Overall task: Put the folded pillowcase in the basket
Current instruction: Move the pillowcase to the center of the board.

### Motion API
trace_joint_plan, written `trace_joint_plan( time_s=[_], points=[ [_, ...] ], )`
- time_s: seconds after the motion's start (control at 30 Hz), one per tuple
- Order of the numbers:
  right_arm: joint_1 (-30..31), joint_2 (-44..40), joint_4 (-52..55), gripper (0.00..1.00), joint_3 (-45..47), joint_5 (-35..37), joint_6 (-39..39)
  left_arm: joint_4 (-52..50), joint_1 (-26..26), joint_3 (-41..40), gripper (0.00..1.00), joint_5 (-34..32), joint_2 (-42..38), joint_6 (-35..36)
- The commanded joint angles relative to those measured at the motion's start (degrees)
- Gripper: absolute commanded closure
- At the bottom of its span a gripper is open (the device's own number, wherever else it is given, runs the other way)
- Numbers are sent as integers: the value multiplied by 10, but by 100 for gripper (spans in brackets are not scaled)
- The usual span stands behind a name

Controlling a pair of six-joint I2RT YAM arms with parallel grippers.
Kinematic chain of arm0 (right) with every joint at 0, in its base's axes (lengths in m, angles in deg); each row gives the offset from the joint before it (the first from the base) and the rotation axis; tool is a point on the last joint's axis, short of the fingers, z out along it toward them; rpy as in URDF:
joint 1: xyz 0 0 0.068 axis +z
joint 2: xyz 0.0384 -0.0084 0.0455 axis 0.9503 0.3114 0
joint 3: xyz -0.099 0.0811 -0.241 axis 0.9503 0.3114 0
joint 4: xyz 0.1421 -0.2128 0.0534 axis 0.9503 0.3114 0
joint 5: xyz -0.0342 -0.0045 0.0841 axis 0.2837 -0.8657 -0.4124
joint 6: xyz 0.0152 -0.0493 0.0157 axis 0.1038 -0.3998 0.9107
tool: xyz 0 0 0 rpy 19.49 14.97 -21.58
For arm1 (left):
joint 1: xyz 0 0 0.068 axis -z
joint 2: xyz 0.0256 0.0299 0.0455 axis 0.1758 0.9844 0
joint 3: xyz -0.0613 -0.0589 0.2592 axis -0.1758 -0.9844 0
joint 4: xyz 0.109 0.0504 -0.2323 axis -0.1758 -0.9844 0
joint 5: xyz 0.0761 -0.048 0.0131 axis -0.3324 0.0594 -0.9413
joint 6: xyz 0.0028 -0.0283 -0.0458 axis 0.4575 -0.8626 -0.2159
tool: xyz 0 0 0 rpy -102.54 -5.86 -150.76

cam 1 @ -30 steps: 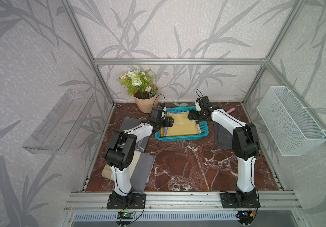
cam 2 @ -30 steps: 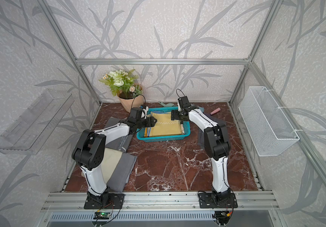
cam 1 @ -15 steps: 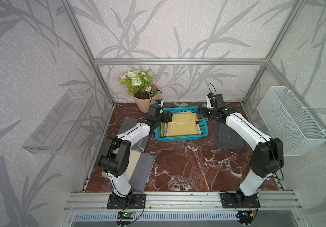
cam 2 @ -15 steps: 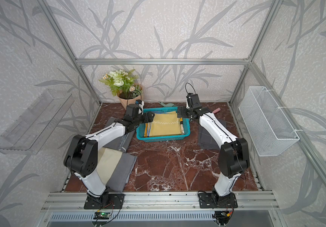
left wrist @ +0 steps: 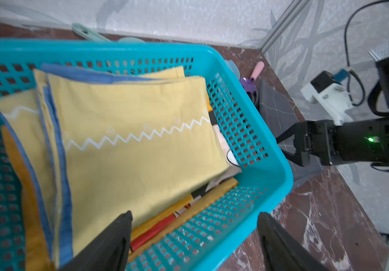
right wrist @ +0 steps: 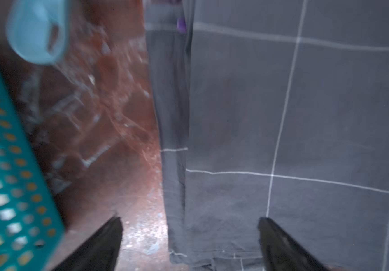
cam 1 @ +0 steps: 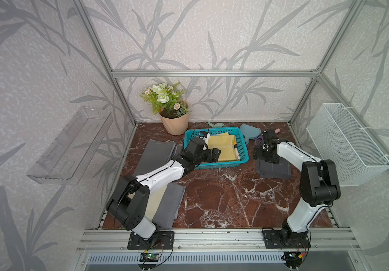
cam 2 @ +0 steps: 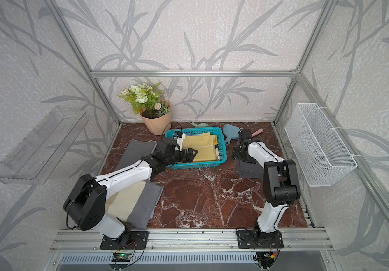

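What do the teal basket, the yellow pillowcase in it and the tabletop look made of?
Basket: moulded plastic, smooth slight sheen, regular grid holes. Pillowcase: woven cloth, probably cotton; matte, soft folds, white zigzag trim. Tabletop: red-brown marble look, white veins, glossy; stone or printed laminate, unclear.

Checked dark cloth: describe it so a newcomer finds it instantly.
On the red marble table, find the teal basket. The cloth lies folded flat on its right-arm side. Thin white grid lines on dark grey set it apart from the plain grey cloths opposite.
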Motion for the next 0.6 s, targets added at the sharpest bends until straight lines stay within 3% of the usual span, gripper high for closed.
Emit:
trace_joint_plan(
  time_s=[0.0,0.03,0.23,0.3,0.4,0.47,0.57],
  points=[
    [0,11,8,33,19,0,13,18,13,-27,15,-11,-29,-21],
    [0,13,6,37,25,0,16,19,15,-34,15,-12,-32,-23],
    [0,31,-3,39,48,-4,22,25,21,-68,14,-13,-44,-33],
    [0,37,4,52,47,-10,22,28,21,-75,14,-14,-48,-37],
    [0,31,2,84,60,-18,27,29,22,-82,14,-16,-51,-39],
    [1,20,-5,99,78,-33,31,28,22,-86,14,-19,-54,-39],
    [10,-5,-7,100,110,-51,42,27,22,-91,14,-24,-60,-39]
  ],
)
